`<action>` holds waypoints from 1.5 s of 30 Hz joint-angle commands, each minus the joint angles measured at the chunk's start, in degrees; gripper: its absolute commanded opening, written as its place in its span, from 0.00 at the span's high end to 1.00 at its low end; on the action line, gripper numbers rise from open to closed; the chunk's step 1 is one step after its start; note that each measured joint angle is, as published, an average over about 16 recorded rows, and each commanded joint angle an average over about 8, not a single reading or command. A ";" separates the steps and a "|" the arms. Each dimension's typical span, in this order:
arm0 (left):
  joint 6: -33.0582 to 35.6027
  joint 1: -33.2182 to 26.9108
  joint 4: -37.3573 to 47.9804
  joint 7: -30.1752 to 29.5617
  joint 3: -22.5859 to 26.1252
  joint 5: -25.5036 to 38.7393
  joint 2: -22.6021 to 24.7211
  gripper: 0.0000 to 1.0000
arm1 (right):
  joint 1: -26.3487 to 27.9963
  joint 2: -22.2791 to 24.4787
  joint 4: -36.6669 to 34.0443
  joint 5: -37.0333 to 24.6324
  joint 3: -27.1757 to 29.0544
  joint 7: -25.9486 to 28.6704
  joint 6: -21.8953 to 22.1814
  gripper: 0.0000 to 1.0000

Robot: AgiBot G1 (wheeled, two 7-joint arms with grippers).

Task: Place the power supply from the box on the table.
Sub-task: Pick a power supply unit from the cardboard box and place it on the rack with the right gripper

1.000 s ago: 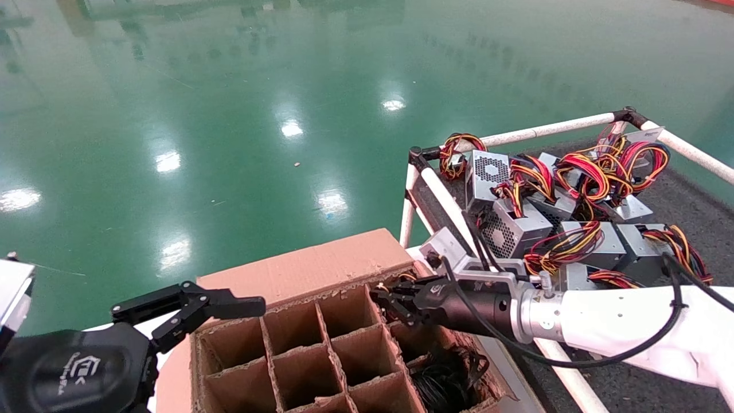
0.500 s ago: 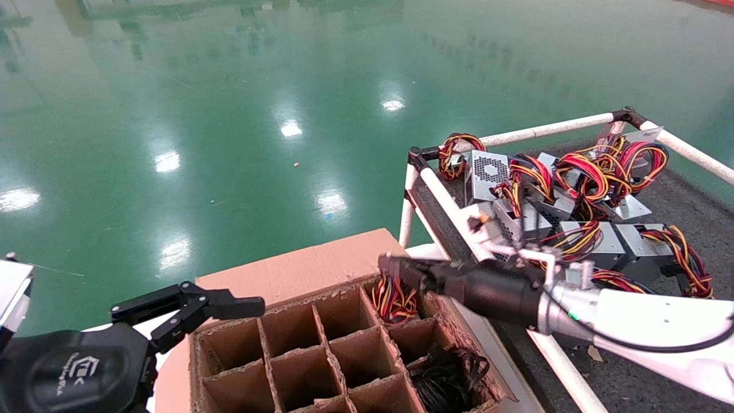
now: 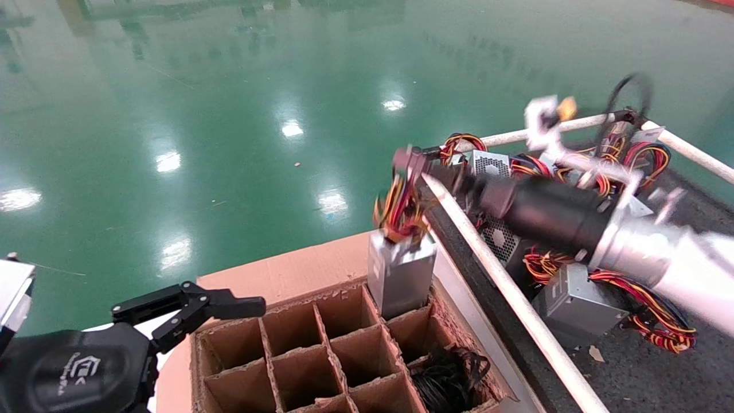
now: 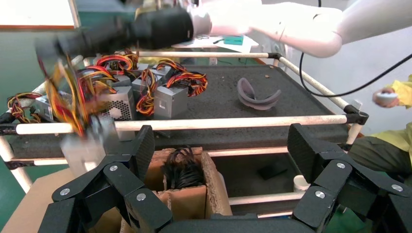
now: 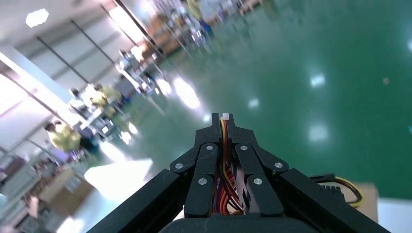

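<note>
Now the lift-out step is in hand: the right gripper [image 3: 410,166] has its fingers [image 5: 214,167] pinched on the red, yellow and orange wire bundle [image 3: 398,209] of a small silvery-grey metal power supply [image 3: 399,274], which hangs by those wires with its lower end just inside the far right cell of the brown cardboard carton with a divider grid [image 3: 321,350]. Next, I judge, it must clear the cell wall and the white pipe rail [image 3: 493,264] and swing right onto the dark grey felt tabletop [image 3: 648,367], beside the many like units there — the dangling unit may sway. Half a second ago the gripper was low at the cell with only wires showing; it has since risen and drawn the metal case out. The left gripper [image 3: 189,312] is parked by the carton's far left corner, fingers spread — unchanged.
</note>
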 commanded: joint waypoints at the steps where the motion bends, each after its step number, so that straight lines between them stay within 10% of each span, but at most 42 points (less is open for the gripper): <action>1: 0.00 0.00 0.00 0.00 0.00 0.00 0.00 0.00 | 0.52 1.07 2.11 1.39 1.06 1.92 0.30 1.00; 22: 0.00 0.00 0.00 0.00 0.01 0.00 0.00 0.00 | 17.88 17.11 8.22 -3.45 6.25 19.21 11.42 1.00; 45: -0.01 0.00 0.00 0.01 0.01 -0.01 -0.01 0.00 | 15.11 28.88 -10.59 -0.09 13.43 2.49 2.86 1.00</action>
